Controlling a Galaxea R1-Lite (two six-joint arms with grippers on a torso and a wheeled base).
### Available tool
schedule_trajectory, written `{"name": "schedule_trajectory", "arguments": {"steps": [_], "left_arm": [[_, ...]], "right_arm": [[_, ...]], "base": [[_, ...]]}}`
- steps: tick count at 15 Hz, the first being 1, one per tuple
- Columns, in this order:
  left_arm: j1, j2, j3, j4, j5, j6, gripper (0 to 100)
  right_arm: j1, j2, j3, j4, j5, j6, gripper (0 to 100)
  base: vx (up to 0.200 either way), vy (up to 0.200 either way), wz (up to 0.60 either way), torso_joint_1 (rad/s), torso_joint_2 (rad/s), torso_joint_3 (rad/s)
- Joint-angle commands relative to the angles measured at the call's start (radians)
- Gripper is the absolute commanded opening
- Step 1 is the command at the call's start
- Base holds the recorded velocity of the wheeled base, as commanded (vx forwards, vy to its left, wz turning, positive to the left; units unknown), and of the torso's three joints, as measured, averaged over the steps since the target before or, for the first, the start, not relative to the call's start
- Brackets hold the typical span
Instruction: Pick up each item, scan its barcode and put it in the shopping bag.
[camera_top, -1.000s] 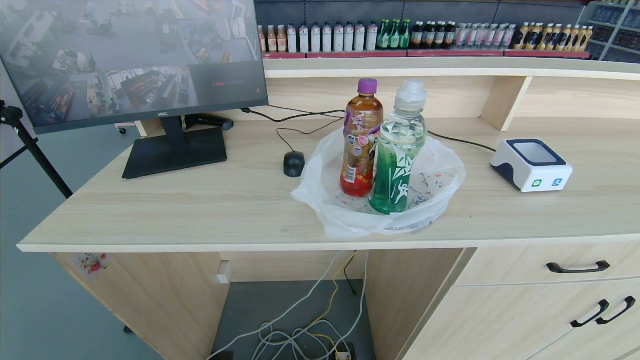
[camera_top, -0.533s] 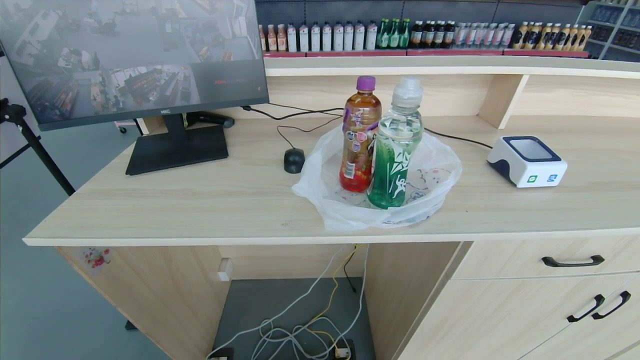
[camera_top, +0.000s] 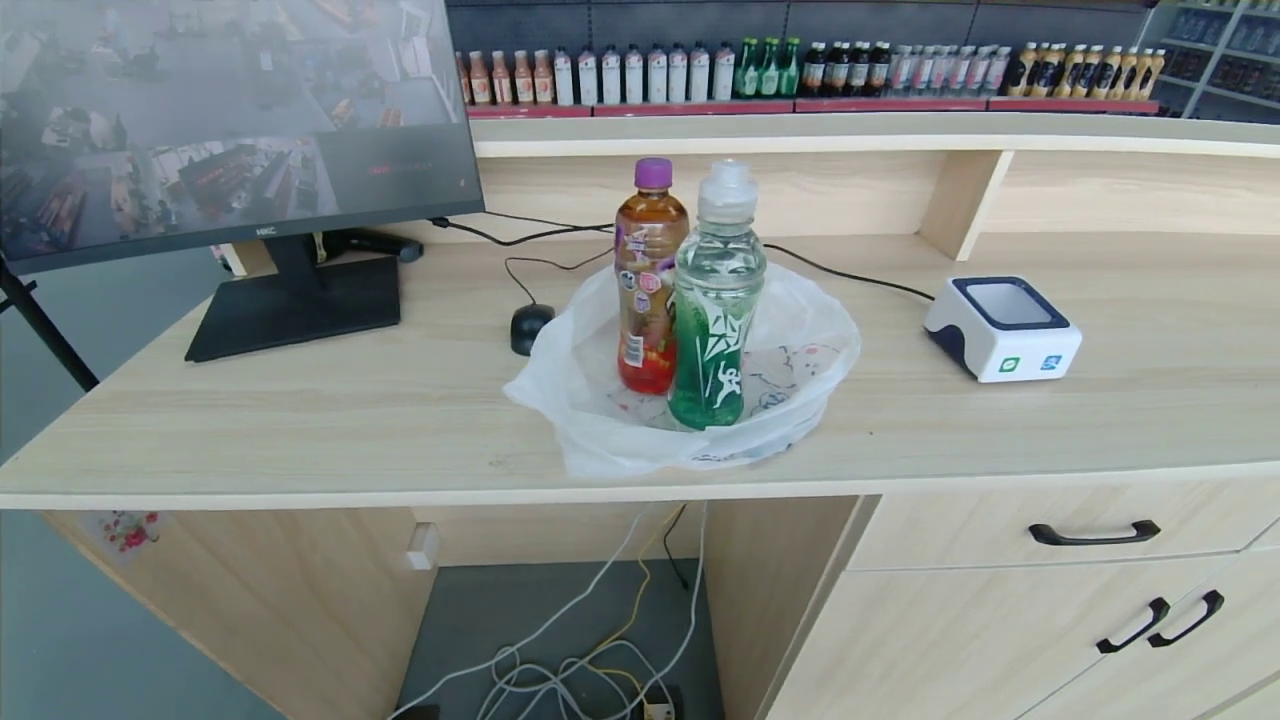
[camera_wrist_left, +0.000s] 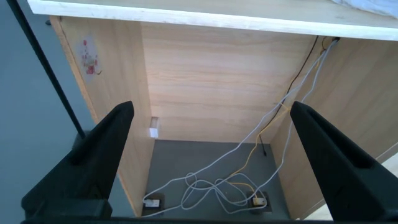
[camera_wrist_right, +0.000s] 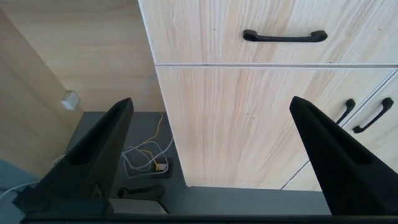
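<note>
Camera drift is accounting for the one change: over the last second the whole head view is sliding, so every fixed thing is landing further left in the picture, and nothing on the counter (camera_top: 300, 420) is itself moving. The purple-capped tea bottle (camera_top: 648, 280) and the green bottle (camera_top: 716, 310) are standing upright, touching side by side, inside the white shopping bag (camera_top: 810, 340), whose rim is lying spread open around their bases. The scanner (camera_top: 1002, 328) is sitting well apart from the bag on the robot's right, with its window facing up. Both arms are holding above counter level. The left gripper (camera_wrist_left: 211, 109) is spreading its fingers wide with nothing between them, facing the kneehole and its loose cables (camera_wrist_left: 217, 186). The right gripper (camera_wrist_right: 211, 101) is likewise gaping and empty, facing the drawer fronts (camera_wrist_right: 249, 112). Judging by this, both items are already bagged and the robot is probably backing off or repositioning, since no further item is waiting on the counter. As for print, both bottles are wearing wrap labels, and the tea bottle is showing a pale barcode-like patch low on its side. The scanner front is carrying two small coloured badges, and the monitor (camera_top: 220, 110) is displaying a grid of camera feeds.
</note>
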Motion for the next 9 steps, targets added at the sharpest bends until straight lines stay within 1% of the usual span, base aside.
{"name": "schedule_trajectory", "arguments": {"steps": [1,9], "left_arm": [[0.000,0.000,0.000,0.000,0.000,0.000,100],[0.000,0.000,0.000,0.000,0.000,-0.002,100]], "right_arm": [[0.000,0.006,0.001,0.000,0.000,0.000,100],[0.000,0.006,-0.001,0.000,0.000,-0.002,100]], "base": [[0.000,-0.200,0.00,0.002,0.00,0.002],[0.000,-0.200,0.00,0.001,0.00,0.002]]}}
